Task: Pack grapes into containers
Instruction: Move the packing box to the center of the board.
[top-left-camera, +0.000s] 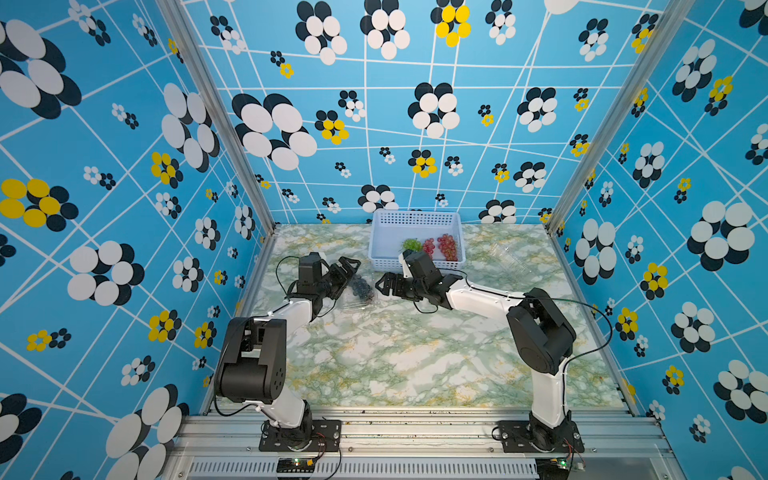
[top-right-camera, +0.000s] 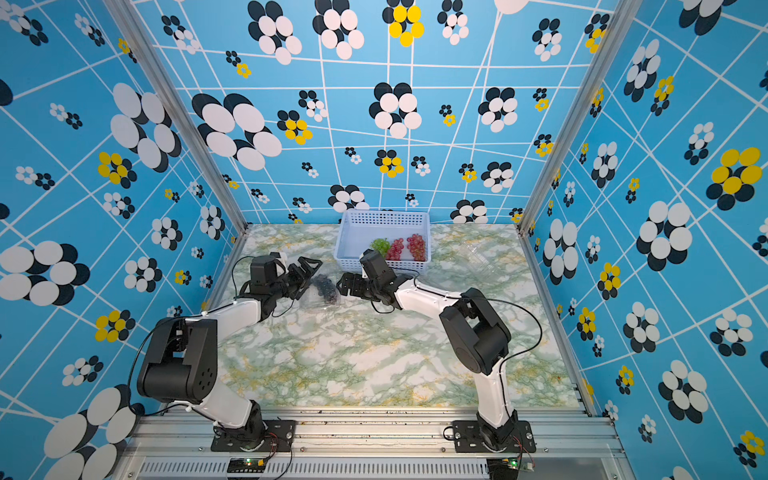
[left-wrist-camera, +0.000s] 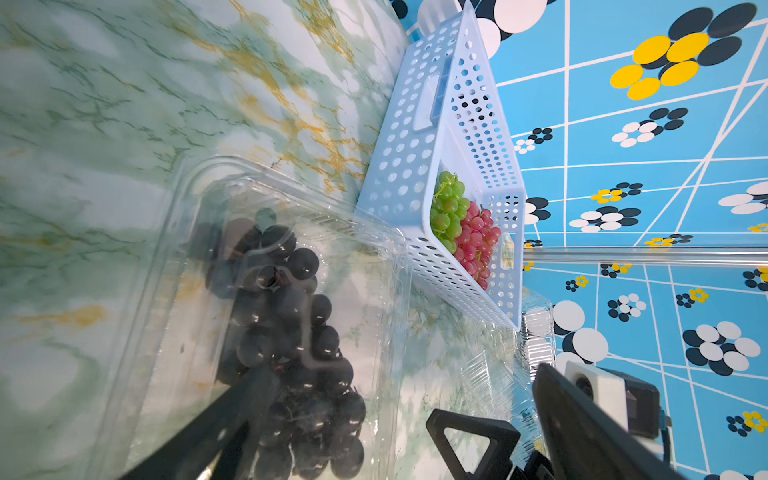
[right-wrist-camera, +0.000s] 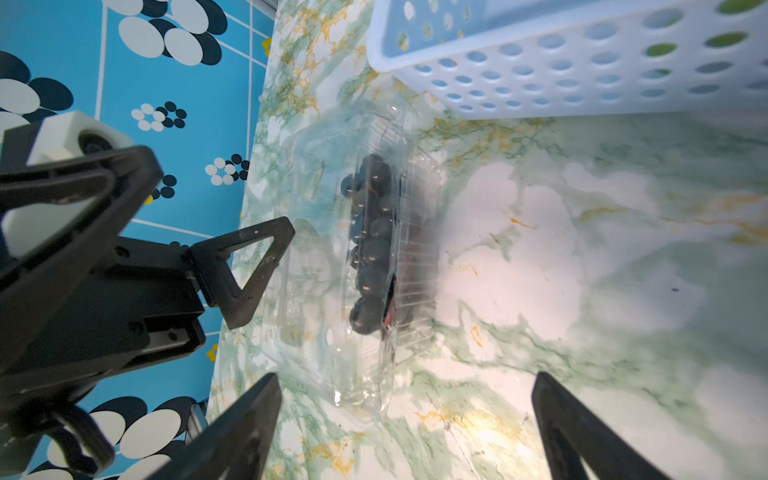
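1. Our left gripper (top-left-camera: 346, 277) and right gripper (top-left-camera: 384, 286) hang open and empty at mid-frame, flanking a clear box (top-left-camera: 356, 304).
2. Dark grapes (top-left-camera: 361, 289) lie inside it, so we judge that bunch packed. Whether the lid is latched we cannot tell.
3. Farther up, green grapes (top-left-camera: 411, 244) and red grapes (top-left-camera: 447, 246) wait in the basket (top-left-camera: 415, 214). Next we need an empty box (top-left-camera: 508, 253).

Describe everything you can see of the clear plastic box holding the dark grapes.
The clear plastic box is a small, transparent, thin-walled clamshell with ribbed sides and rounded corners. It lies flat on the marble-patterned table, just in front of the light-blue basket. One bunch of dark grapes fills its middle. The lid looks folded over the fruit; whether it is latched cannot be told. The open left end effector straddles one end; the open right end effector hovers close by the other.
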